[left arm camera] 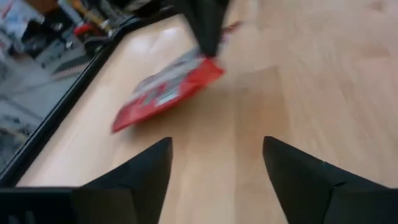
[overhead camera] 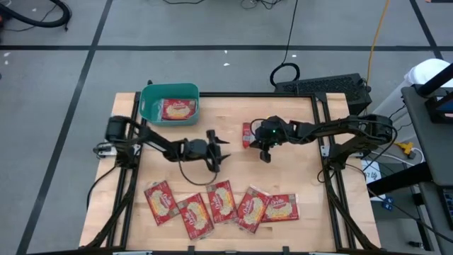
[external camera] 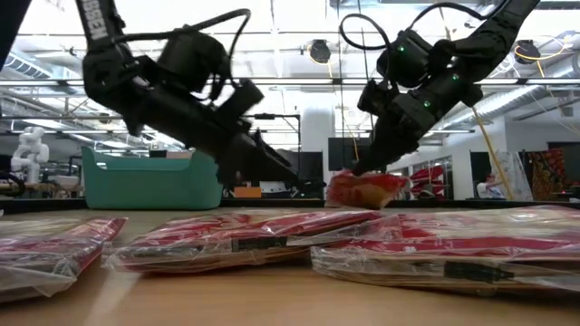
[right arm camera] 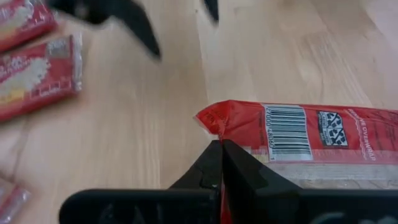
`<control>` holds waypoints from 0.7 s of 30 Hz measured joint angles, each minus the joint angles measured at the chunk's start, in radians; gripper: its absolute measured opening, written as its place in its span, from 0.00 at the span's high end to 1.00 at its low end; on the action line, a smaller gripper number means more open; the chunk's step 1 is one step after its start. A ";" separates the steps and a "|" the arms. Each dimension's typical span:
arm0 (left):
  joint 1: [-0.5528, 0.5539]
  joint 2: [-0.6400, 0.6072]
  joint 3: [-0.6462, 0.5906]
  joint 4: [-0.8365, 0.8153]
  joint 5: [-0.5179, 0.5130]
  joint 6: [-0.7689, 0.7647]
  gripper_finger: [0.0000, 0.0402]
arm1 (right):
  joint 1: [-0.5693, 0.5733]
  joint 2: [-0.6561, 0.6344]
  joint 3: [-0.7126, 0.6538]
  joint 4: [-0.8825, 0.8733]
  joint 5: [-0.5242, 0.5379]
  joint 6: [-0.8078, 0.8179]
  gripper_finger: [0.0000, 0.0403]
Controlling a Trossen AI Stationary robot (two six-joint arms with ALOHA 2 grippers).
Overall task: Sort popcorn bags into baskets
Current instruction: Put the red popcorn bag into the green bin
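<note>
A teal basket stands at the table's far left with one red popcorn bag lying in it. Several more popcorn bags lie flat in a row along the near edge. At mid-table my right gripper is shut on another red bag, which shows a barcode. My left gripper stands open just left of that bag, pointing at it, with nothing between its fingers. My right gripper pinches the bag's edge near one corner between its two shut fingers. The fingers come slanting down from the table's right side. The bag hangs tilted below the fingertips; whether its lower end touches the table I cannot tell.
Black frame rails run along the table's left and right sides. A dark keyboard lies beyond the far right corner. Bare wood lies between the grippers and the row of bags.
</note>
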State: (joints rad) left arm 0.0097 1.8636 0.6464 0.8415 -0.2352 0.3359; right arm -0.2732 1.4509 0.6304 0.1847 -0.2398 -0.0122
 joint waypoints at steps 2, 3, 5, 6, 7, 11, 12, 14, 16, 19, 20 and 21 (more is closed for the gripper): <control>-0.009 0.052 0.042 0.008 -0.017 0.048 0.31 | 0.007 0.000 0.000 0.019 -0.001 0.008 1.00; -0.014 0.077 0.068 0.019 -0.039 0.068 0.30 | 0.009 -0.001 0.001 0.027 -0.002 0.009 1.00; -0.021 0.120 0.114 0.046 -0.085 0.107 0.28 | 0.015 -0.001 0.001 0.032 -0.014 0.009 1.00; -0.024 0.138 0.142 0.051 -0.107 0.129 0.28 | 0.015 -0.001 0.001 0.035 -0.025 0.009 1.00; -0.025 0.152 0.167 0.052 -0.120 0.150 0.28 | 0.016 -0.001 0.001 0.038 -0.027 0.017 1.00; -0.025 0.196 0.249 0.045 -0.124 0.223 0.32 | 0.017 -0.001 0.001 0.051 -0.027 0.062 1.00; -0.024 0.202 0.263 0.040 -0.124 0.244 0.34 | 0.018 -0.001 0.001 0.055 -0.027 0.065 1.00; -0.018 0.206 0.291 -0.008 -0.122 0.282 0.40 | 0.020 -0.001 0.001 0.058 -0.027 0.079 1.00; -0.009 0.207 0.310 -0.070 -0.123 0.295 0.47 | 0.020 -0.001 0.001 0.060 -0.027 0.099 1.00; 0.000 0.208 0.324 -0.130 -0.123 0.294 0.60 | 0.020 -0.001 0.001 0.062 -0.027 0.107 1.00; 0.003 0.208 0.326 -0.137 -0.123 0.294 0.65 | 0.020 -0.001 0.001 0.064 -0.027 0.115 1.00; 0.004 0.208 0.327 -0.137 -0.123 0.295 0.70 | 0.020 -0.001 0.001 0.067 -0.027 0.126 1.00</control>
State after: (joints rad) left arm 0.0141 2.0712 0.9733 0.7044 -0.3584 0.6306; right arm -0.2531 1.4502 0.6315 0.2515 -0.2672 0.1135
